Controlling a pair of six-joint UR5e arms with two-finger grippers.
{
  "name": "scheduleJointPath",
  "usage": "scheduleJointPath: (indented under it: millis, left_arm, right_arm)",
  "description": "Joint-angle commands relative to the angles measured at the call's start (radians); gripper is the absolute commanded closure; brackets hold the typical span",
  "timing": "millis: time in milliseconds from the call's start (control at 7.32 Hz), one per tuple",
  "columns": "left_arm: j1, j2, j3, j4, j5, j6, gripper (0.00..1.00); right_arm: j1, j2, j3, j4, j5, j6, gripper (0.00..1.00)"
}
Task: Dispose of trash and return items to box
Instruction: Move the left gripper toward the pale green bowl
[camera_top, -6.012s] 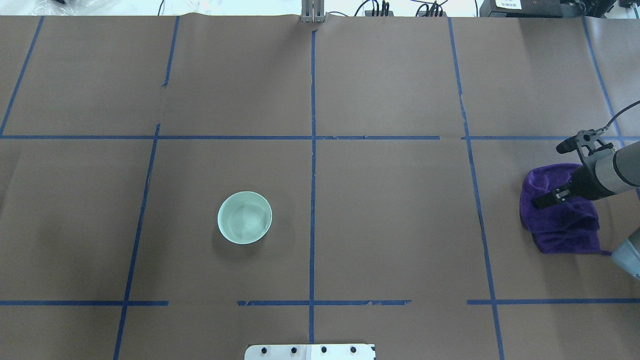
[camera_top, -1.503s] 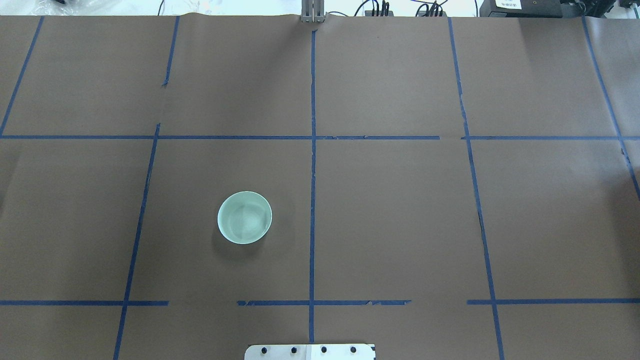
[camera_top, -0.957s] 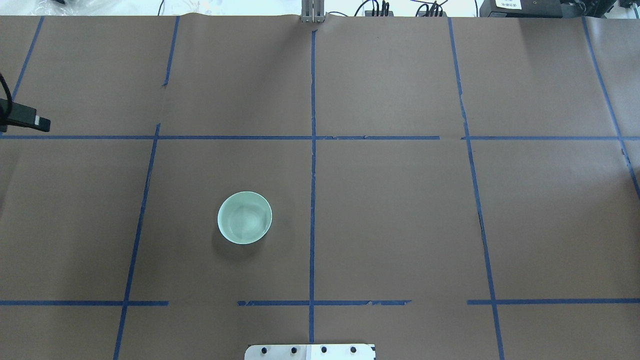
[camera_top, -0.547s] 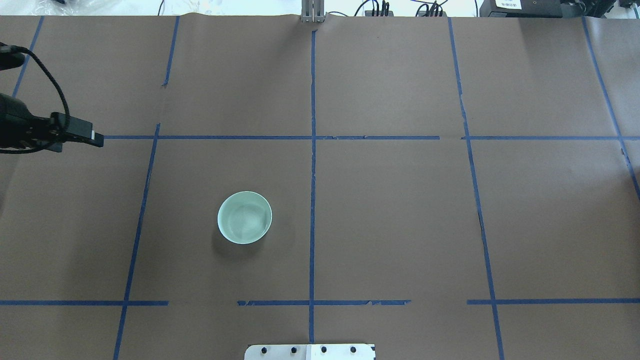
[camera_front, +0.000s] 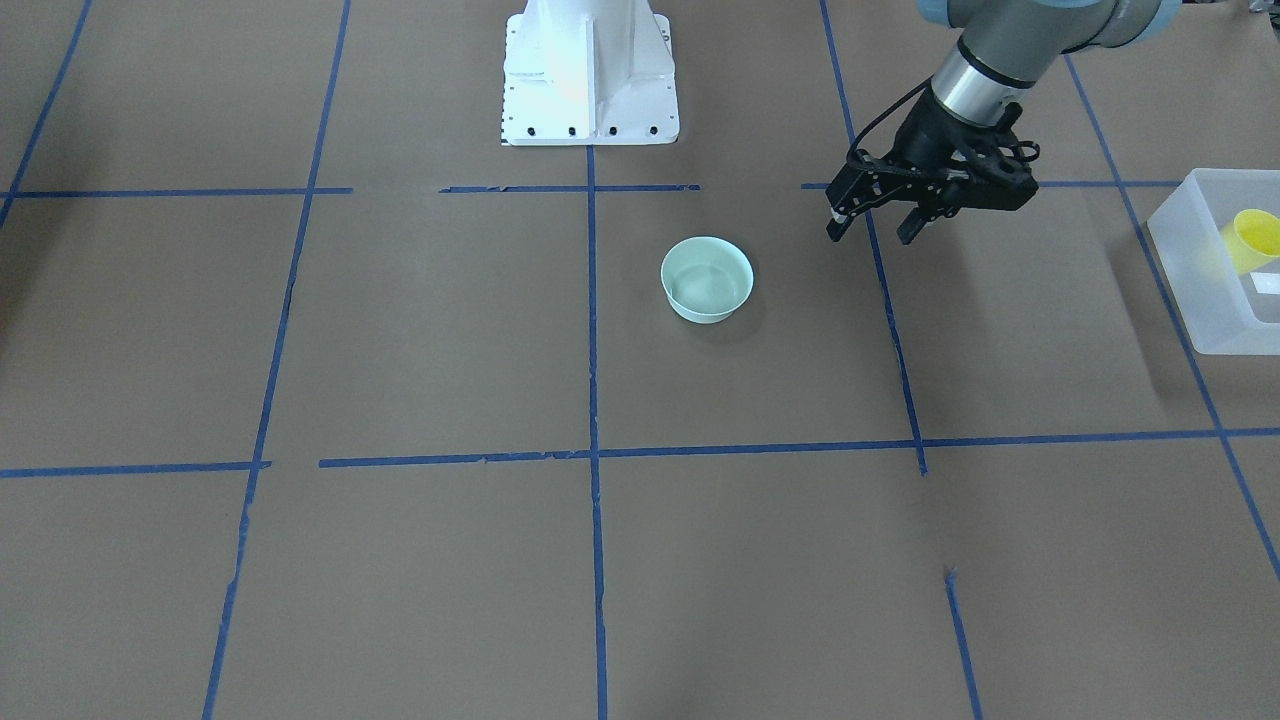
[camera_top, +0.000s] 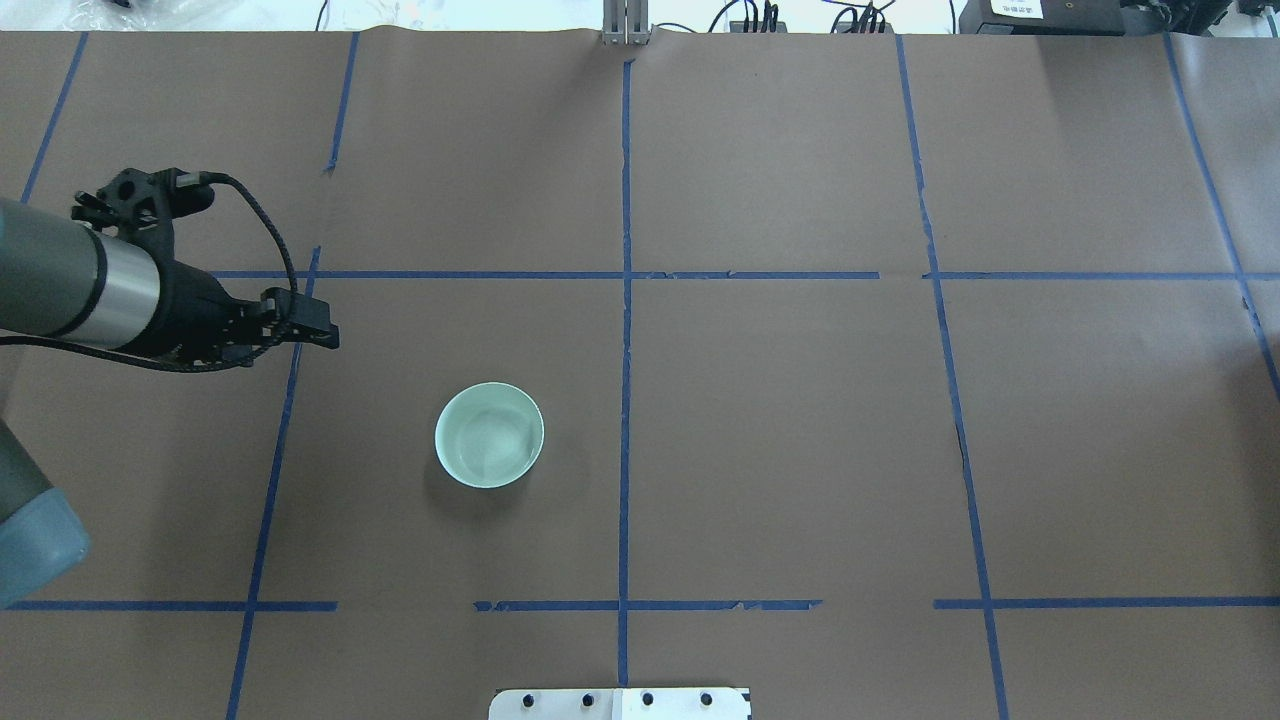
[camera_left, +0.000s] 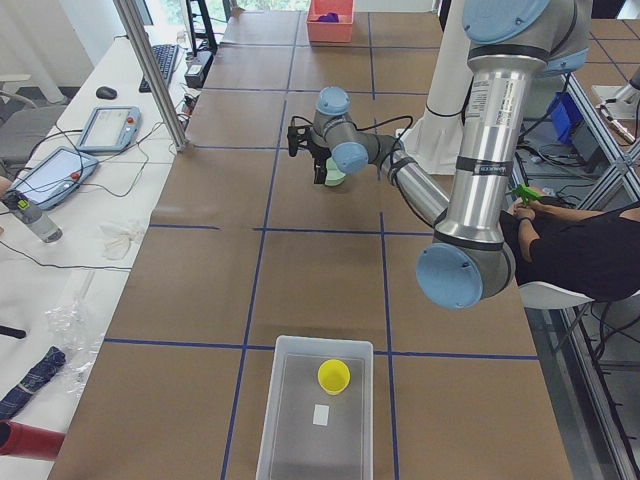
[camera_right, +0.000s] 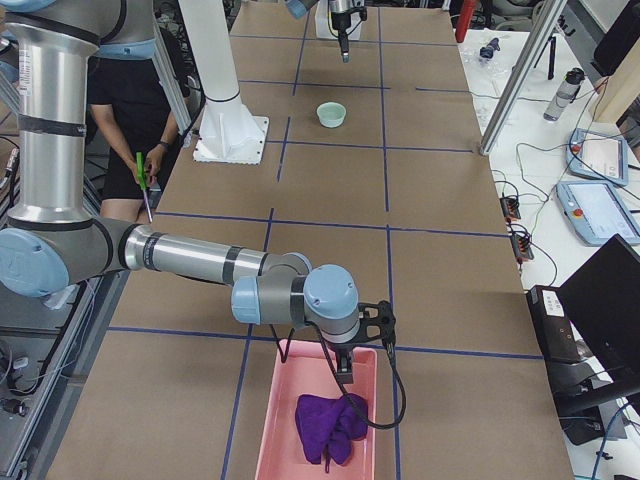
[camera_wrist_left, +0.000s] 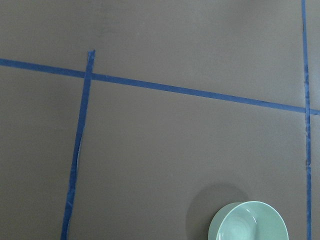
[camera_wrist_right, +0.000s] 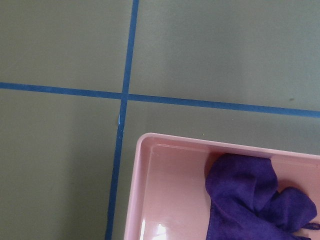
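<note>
Mint-green bowl (camera_top: 489, 436) upright, empty; yellow cup (camera_left: 334, 376) inside translucent box (camera_left: 290, 440).

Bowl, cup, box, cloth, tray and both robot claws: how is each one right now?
bowl: upright, empty, nothing touching it.
cup: inside the box.
box: open on top, holding the cup.
purple cloth: bunched up in the pink tray.
pink tray: holding the cloth.
left gripper: open, empty, in the air beside the bowl.
right gripper: above the tray; open.
</note>
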Motion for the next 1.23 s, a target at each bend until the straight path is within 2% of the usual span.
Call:
scheduleJointPath:
  millis: [0,683,1093]
  left_arm:
    - [0.080,-0.035,0.041,0.049,0.072,-0.045,0.00]
    - [0.216,-0.169,0.182,0.049,0.108,-0.161,0.00]
    - [0.246,-0.180,0.233,0.045,0.128,-0.164,0.00]
  right_arm:
    - [-0.060,0.010,0.050,0.000,0.012,0.135,0.00]
    - [-0.077,0.023,0.064,0.000,0.016,0.168,0.00]
    - [-0.077,0.023,0.064,0.001,0.032,0.168,0.00]
